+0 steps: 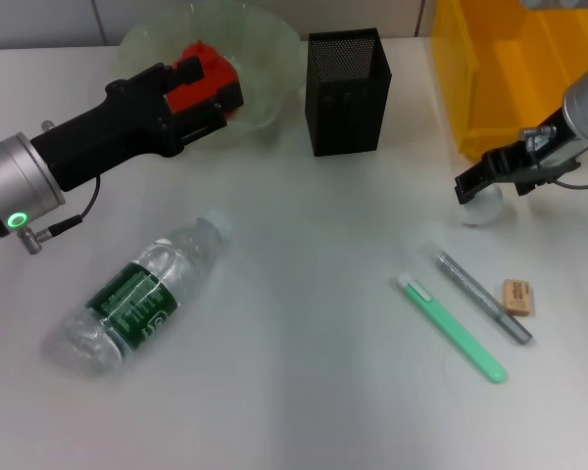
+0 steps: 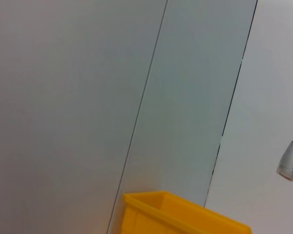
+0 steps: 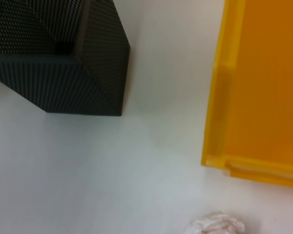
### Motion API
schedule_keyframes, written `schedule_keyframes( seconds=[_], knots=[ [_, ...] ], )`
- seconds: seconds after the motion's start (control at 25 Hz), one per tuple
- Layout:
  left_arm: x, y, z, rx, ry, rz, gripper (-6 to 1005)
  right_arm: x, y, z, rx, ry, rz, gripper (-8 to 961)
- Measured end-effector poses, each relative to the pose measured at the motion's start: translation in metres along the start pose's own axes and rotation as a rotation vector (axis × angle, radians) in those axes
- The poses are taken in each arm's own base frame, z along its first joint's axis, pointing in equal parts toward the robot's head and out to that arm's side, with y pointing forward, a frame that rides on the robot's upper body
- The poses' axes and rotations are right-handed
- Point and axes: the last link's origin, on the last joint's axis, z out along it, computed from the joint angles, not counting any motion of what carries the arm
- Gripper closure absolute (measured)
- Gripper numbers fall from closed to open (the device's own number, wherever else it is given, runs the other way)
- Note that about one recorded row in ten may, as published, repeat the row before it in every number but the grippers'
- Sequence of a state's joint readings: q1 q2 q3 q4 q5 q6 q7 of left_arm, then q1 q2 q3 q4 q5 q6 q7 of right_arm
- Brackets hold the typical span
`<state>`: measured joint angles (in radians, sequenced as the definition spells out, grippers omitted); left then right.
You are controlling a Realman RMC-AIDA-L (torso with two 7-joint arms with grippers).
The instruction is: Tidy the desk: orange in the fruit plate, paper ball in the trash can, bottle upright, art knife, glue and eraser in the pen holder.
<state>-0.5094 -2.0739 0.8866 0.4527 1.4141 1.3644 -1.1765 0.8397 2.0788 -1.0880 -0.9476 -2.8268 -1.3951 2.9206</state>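
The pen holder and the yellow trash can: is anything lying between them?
No. Between the pen holder and the trash can only bare desk shows, in head and right wrist views.

The left arm ends in a silver cylindrical wrist section with a small glowing green ring light set into it and a thin black cable looping out from a metal plug beside the light. Ahead of that comes a long matte black housing, blocky and angular, leading to the left claw (image 1: 208, 86), whose tip parts are black too. The right arm shows a grey rounded wrist with a cyan-lit ring, small metal fittings and a thin dark cable, then the right claw (image 1: 482, 184), black and slim.
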Motion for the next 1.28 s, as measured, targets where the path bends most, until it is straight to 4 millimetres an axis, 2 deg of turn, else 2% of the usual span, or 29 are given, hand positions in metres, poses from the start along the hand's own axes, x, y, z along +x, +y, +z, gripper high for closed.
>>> schedule_keyframes(
  seconds=[0.6,0.88,1.04,1.12,1.16,1.28],
  knots=[
    [-0.003,0.001,0.000,-0.002,-0.003,-0.012,272,0.003,-0.004,0.011,0.008,0.001,0.011,172],
    [-0.003,0.001,0.000,-0.002,-0.004,-0.016,273,-0.001,-0.004,0.010,0.014,-0.025,0.005,416],
    [-0.003,0.001,0.000,-0.002,-0.004,-0.016,273,-0.007,0.000,-0.008,-0.007,-0.074,-0.016,483],
    [-0.003,0.001,0.000,-0.001,-0.004,-0.016,273,-0.010,0.012,-0.027,-0.085,-0.141,-0.058,484],
    [-0.004,0.001,0.000,-0.001,-0.004,-0.016,273,-0.010,0.012,-0.027,-0.085,-0.141,-0.058,484],
    [-0.004,0.001,0.000,0.000,-0.004,-0.017,273,-0.015,0.021,-0.051,-0.125,-0.241,-0.100,485]
  ],
)
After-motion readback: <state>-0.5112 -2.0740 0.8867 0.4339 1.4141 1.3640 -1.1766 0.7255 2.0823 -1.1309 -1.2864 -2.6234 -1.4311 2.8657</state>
